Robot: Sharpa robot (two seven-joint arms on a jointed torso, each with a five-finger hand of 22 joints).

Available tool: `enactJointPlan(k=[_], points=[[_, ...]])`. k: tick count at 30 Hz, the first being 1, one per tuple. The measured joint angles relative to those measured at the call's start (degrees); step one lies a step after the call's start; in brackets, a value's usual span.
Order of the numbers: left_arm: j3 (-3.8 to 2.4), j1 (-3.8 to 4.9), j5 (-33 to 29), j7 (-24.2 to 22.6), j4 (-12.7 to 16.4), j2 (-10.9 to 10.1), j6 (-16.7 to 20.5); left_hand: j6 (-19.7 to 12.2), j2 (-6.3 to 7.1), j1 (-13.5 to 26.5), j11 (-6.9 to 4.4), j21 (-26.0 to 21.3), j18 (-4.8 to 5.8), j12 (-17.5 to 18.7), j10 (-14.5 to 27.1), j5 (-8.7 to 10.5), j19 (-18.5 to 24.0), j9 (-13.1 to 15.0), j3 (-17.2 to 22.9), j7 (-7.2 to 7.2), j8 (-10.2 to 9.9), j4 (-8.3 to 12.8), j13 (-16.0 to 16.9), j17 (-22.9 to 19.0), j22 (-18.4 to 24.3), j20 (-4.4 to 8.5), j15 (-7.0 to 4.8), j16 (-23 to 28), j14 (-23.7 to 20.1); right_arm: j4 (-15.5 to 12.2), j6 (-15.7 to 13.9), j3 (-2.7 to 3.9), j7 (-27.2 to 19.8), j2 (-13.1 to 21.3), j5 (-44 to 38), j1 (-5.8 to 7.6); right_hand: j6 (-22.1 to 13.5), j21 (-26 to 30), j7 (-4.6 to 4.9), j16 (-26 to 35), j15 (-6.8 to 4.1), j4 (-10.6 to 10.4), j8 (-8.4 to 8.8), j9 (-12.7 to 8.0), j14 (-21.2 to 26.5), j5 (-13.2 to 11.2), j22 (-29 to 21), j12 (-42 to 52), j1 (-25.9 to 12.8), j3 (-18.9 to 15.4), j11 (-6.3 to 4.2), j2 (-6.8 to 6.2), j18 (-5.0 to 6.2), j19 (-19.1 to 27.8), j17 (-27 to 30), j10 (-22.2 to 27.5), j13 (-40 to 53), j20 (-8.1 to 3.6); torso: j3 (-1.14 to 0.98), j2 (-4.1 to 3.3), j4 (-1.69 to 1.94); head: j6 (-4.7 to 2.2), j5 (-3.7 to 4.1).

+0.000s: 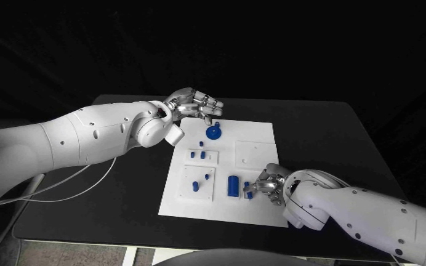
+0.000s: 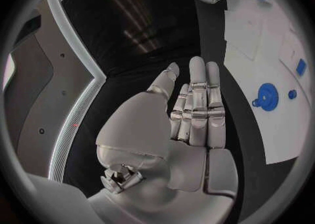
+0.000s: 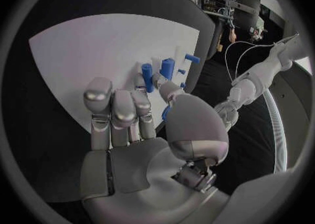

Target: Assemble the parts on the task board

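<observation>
A black table [image 1: 329,130] in a dark room carries the white board [image 1: 253,155]. The left hand [image 1: 195,104] hovers at the board's far left corner, fingers straight and close together, holding nothing, just beside the round blue disc [image 1: 214,132]. The right hand [image 1: 269,186] sits over the board's right edge, fingers bent around a small blue piece [image 1: 249,194] beside the lying blue cylinder [image 1: 233,185]; whether it truly grips it I cannot tell. A loose pinch could drop the piece or knock the cylinder out of place.
</observation>
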State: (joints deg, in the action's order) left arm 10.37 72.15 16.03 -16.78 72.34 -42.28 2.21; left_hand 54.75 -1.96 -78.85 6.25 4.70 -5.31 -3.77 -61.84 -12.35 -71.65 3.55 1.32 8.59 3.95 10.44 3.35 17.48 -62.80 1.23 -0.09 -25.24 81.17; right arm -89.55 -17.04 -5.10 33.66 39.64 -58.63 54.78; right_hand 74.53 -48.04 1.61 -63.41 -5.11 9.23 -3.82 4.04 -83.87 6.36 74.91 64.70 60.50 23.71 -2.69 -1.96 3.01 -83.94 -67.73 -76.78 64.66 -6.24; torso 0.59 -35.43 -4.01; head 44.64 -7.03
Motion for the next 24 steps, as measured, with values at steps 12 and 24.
enactJointPlan(k=[12,24], points=[[0.00,0.00,0.0,0.0,0.0,0.0,0.0,-0.2,0.00,0.0,0.00,0.0,0.00,0.0,0.0,0.00,0.0,0.0,0.0,-0.15,0.0,0.0,0.0,0.0,0.1,0.00,0.00,0.0,0.0,0.3,0.1,-0.06,0.1,0.0,0.0,-0.05,-0.2,0.4,-0.39,0.0,0.00,-13.3,0.05,-0.1,0.0,-3.2,0.0,-0.4,1.1,-4.3,-0.28,-6.17,0.00,0.0,-0.2,0.1,-0.3,0.00,-0.03,0.00,-0.03,0.01,0.13],[0.00,0.00,0.0,0.0,0.0,0.1,0.0,-0.1,0.00,0.0,0.00,0.0,0.00,0.0,0.0,0.00,0.0,0.0,0.0,-0.14,0.0,0.0,0.0,0.0,0.1,0.00,0.00,0.0,0.0,0.0,0.1,-0.07,-0.5,0.3,0.0,-0.08,0.0,0.4,-0.23,0.3,0.01,-14.9,0.05,-0.1,0.0,-3.2,0.0,-0.4,1.6,-5.1,-0.28,-6.68,0.00,0.0,-0.2,0.1,-0.3,0.00,-0.04,0.02,-0.01,0.09,0.30]])
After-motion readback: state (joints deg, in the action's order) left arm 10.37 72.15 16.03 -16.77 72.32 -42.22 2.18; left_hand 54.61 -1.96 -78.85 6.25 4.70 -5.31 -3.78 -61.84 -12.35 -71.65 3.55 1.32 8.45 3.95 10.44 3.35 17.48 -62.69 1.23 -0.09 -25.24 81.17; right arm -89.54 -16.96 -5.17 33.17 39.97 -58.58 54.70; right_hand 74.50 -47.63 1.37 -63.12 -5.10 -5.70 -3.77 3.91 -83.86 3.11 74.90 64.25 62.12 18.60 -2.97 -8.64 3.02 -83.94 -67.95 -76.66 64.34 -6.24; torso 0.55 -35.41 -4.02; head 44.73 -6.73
